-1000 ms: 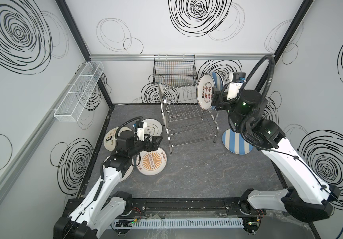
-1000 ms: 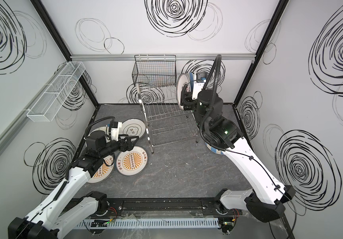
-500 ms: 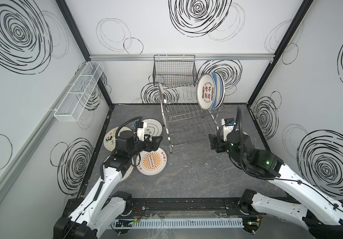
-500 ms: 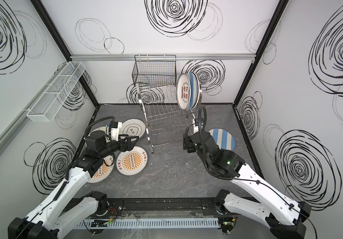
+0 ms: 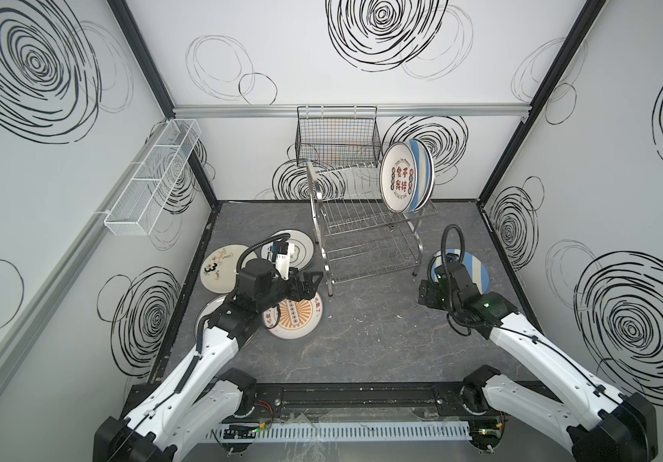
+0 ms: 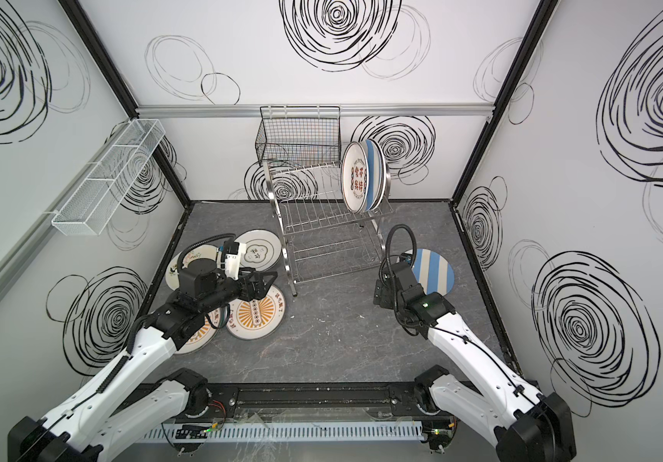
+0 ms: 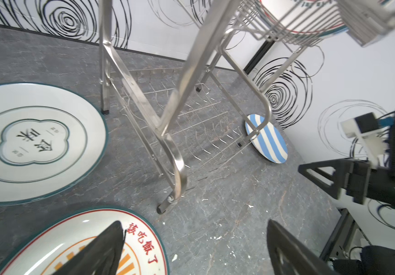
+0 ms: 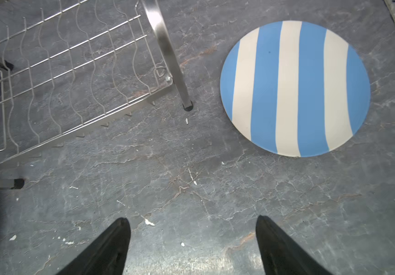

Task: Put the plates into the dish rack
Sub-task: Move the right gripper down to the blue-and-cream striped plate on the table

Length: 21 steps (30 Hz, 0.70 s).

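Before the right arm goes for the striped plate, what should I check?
1. The right claw is open and empty: ok.
2. It stands over the striped plate: not ok, the plate lies off to one side.
3. The striped plate is flat, nothing on it: ok.
4. The dish rack has free slots beside the three loaded plates: ok.
5. The left claw is far from that plate: ok.

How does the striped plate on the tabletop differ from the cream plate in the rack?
Pose: striped plate lies flat beside the dish rack; cream plate stands on edge in its upper tier. Pattern: striped plate has blue and white bands; cream plate has red characters. Both are round, and neither is gripped.
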{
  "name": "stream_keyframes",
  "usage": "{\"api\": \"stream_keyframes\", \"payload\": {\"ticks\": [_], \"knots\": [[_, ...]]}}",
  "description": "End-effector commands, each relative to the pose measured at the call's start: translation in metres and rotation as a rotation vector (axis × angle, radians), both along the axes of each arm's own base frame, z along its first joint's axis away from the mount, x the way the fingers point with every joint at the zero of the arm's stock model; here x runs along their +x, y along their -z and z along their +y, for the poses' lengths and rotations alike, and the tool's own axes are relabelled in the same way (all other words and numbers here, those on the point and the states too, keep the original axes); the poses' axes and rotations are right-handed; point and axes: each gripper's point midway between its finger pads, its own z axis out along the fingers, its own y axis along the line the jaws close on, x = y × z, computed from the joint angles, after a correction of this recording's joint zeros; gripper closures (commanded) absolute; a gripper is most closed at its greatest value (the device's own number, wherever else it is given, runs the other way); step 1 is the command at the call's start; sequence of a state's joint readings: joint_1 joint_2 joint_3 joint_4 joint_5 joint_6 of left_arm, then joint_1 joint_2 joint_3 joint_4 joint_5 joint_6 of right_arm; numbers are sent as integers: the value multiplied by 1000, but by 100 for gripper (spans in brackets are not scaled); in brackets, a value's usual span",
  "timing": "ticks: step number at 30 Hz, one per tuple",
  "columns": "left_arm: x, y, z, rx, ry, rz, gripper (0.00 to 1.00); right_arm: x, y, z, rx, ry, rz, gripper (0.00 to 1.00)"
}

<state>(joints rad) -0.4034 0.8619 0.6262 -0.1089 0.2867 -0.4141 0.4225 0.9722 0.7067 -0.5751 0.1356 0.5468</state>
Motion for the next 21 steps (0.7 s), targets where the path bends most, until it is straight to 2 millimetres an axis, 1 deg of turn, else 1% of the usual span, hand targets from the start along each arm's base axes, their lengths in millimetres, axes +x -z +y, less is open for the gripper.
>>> {"api": "stream_keyframes", "payload": {"ticks": [1,5,8,11,13,16,19,21], "knots": [[-4,8,-8,-51,-42,19,4,14,14,-7,-2,-27,10,11],[-15,22,-18,-33,-41,30,4,28,39,-29,-36,6,76,9],[-21,33,-20,-36,-37,47,4,40,53,-36,-28,11,107,9],[-24,42,-21,-42,-34,69,4,49,62,-37,-8,8,170,8],[-25,43,-22,-53,-26,77,4,54,70,-36,2,9,201,8],[-24,35,-27,-76,-10,68,4,59,82,-35,21,16,212,8],[-23,27,-30,-84,-1,58,4,64,82,-39,8,31,193,8],[-23,26,-30,-83,1,55,4,67,79,-45,-15,52,182,8]]}}
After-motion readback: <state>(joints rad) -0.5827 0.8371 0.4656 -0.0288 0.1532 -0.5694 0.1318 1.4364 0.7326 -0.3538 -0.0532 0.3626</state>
